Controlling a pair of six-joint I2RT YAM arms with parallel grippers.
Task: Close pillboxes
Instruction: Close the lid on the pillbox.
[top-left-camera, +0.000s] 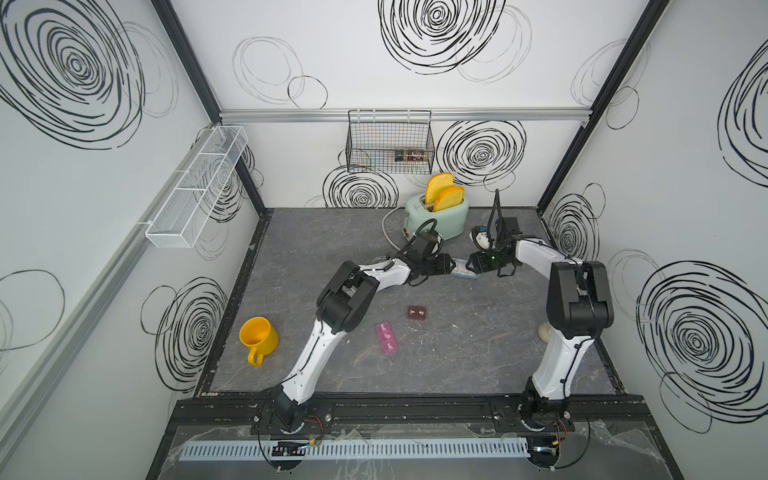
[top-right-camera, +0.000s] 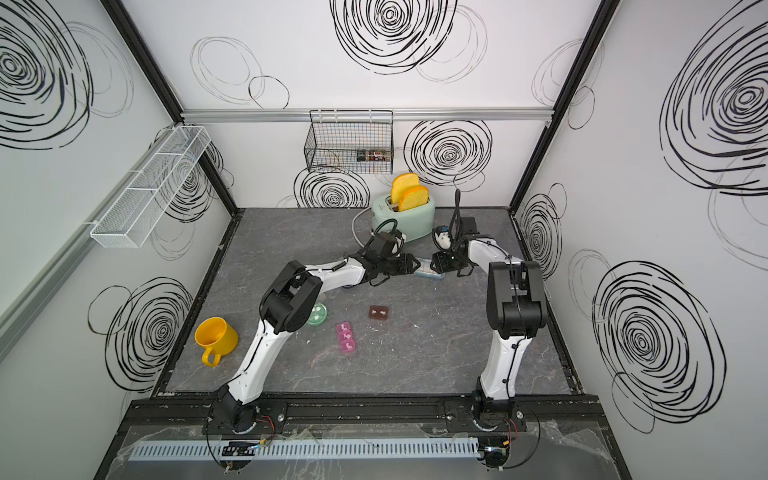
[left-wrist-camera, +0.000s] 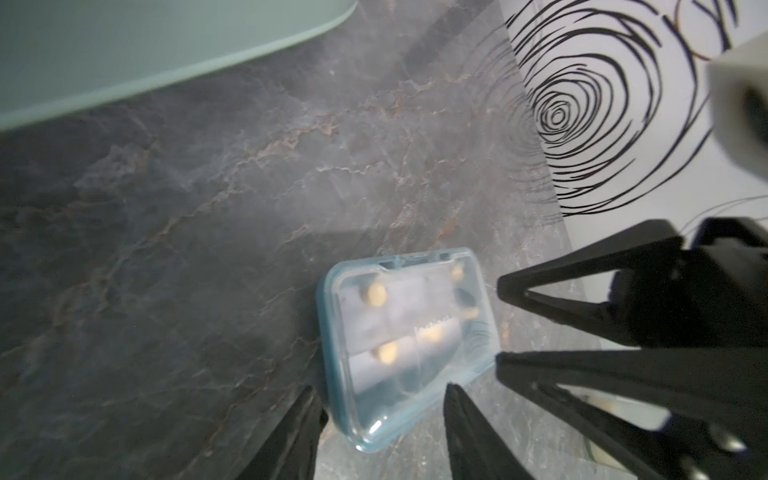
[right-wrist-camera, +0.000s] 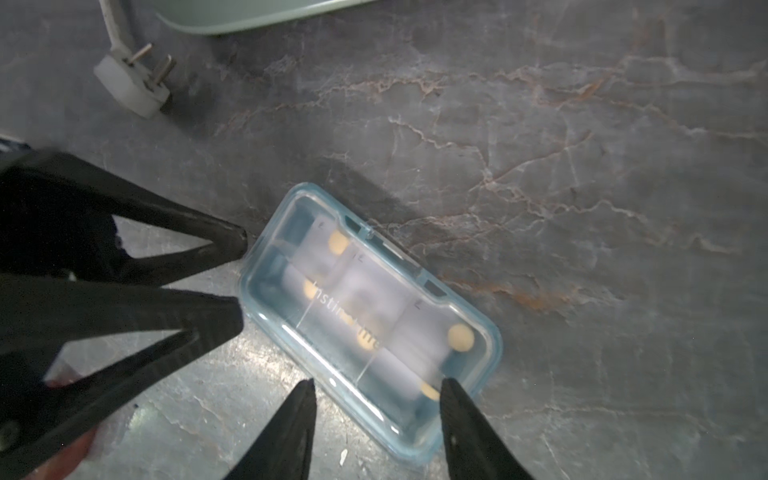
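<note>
Clear-blue pillbox (top-left-camera: 463, 272) lies flat on the tabletop (top-left-camera: 478, 357), just below and right of the centre of both top views, between the two tools. In the wrist views its lid appears down all round; whether it has latched cannot be confirmed. Left gripper (left-wrist-camera: 384, 405) stands spread at one short end. Right gripper (right-wrist-camera: 376, 381) stands spread toward the other end. Neither pinches the box, and contact cannot be told.

Recommended: press straight down on the latch edge with one tool while the other braces the far end, so the light box does not skate.

Clearances: toaster (top-left-camera: 436, 216) and its plug (right-wrist-camera: 133, 83) sit close by, higher in frame; the lower centre is open. Brown pillbox (top-left-camera: 417, 312) and pink pillbox (top-left-camera: 386, 337) lie close together, lower in frame. Green pillbox (top-right-camera: 318, 313) shows beside the left elbow
</note>
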